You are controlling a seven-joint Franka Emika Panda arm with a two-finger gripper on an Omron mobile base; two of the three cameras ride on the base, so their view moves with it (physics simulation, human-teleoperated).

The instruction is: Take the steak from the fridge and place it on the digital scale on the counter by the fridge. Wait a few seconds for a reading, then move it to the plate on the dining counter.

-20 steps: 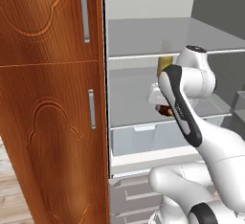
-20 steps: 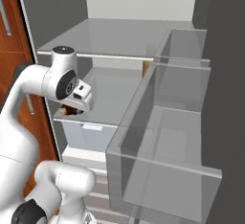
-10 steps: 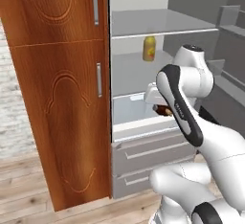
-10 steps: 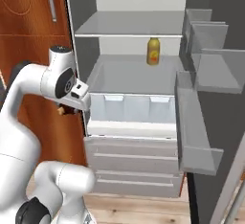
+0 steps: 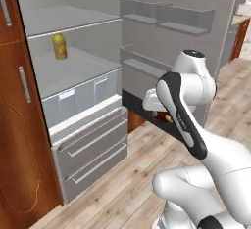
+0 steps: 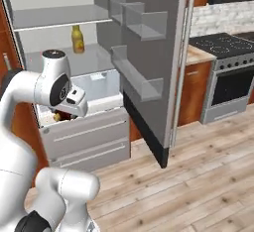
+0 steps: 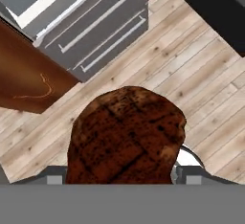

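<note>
The steak [image 7: 127,137], dark red-brown with a seared grid, is close to the hand camera, and my gripper [image 6: 60,116] is shut on it. I hold it over the wooden floor, outside the fridge [image 5: 73,76] and in front of its lower drawers. A sliver of the steak [image 5: 168,119] shows under the hand, whose fingertips are hidden behind the meat. The fridge door [image 6: 149,52] stands wide open. Past the door edge, a beige counter [image 6: 201,54] sits next to the stove. The digital scale, the plate and the dining counter are out of view.
A yellow bottle [image 5: 59,46] stands on a fridge shelf. The open door [image 5: 166,37], with its shelf racks, juts out to my right. A steel stove [image 6: 228,72] is at the far right. A brown wooden cabinet [image 5: 14,140] flanks the fridge on the left. Wooden floor [image 6: 188,176] lies open ahead.
The whole picture has shifted: the base has backed away from the fridge and turned, so the open door and the stove come into view. The steak stays in my gripper.
</note>
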